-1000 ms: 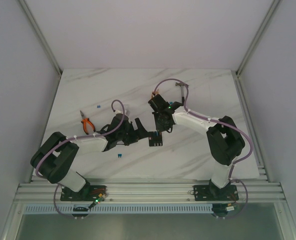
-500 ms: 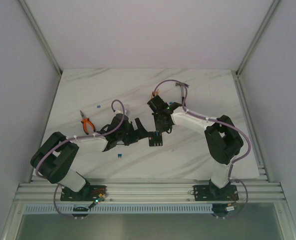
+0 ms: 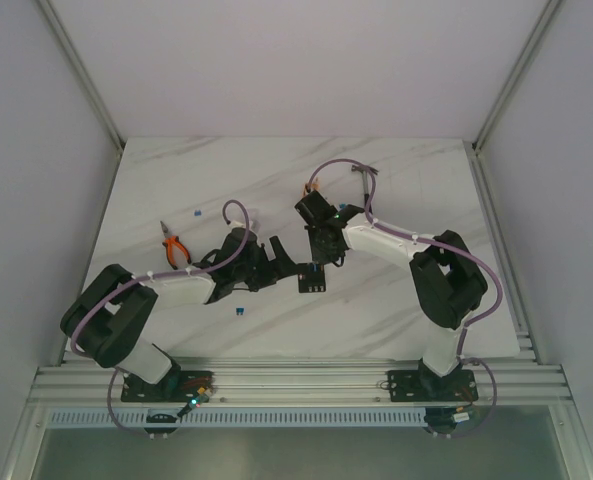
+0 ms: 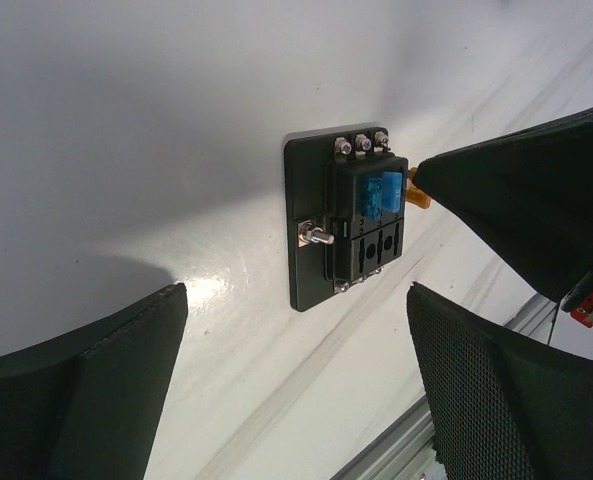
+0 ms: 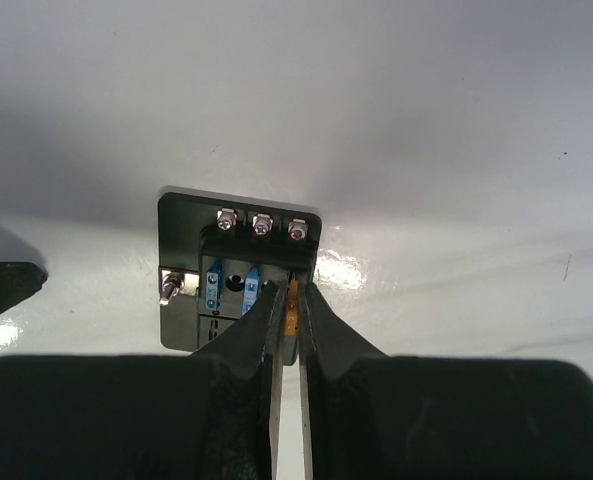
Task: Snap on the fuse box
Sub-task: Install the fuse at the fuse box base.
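The fuse box lies flat near the middle of the table, fuse face up. It is nearly square, with three screw terminals along one edge. The right end effector is clamped on a small orange piece at the box's top. The left end effector is spread wide just left of the box.

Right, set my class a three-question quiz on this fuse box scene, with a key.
1. True or false: the left gripper is shut on the fuse box.
2. Which colour is the fuse pinched in the right gripper? A blue, B orange, C green.
3. Fill in: in the top view, the pliers lie to the ___ of the fuse box.
Key: 1 false, it is open and apart from the box; 2 B; 3 left.
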Controlling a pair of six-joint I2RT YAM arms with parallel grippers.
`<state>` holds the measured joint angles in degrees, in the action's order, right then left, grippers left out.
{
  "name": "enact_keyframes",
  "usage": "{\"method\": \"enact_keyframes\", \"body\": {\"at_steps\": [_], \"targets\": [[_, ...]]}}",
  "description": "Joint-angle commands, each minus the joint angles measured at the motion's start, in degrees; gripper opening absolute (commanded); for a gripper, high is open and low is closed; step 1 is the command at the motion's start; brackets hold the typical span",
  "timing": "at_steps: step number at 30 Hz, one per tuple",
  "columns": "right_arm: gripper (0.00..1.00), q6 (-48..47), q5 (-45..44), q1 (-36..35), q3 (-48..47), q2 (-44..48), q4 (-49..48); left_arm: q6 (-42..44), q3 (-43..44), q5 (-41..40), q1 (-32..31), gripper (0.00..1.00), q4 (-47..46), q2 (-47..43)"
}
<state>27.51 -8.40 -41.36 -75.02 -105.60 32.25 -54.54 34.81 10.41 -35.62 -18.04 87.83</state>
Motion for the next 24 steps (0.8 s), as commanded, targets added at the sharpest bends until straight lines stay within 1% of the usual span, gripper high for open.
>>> {"method": "enact_keyframes", "body": {"at_steps": [1,17,24], "targets": [[0.0,0.9,-1.6,-0.5,-0.6,-0.8,-0.2,-0.5,-1.1,-0.3,0.3,1.0,0.0,-1.2],[0.0,-0.8,-1.2,-0.8,0.5,-2.0,-1.0,-0.6,-1.1,-0.2,0.3,1.0,-0.1,-1.0],[0.0,-1.1,-2.6,-1.5,1.9,-2.1,-1.3,-0.7,-1.0,-0.2,0.2,1.0,-0.1,-0.9]]}}
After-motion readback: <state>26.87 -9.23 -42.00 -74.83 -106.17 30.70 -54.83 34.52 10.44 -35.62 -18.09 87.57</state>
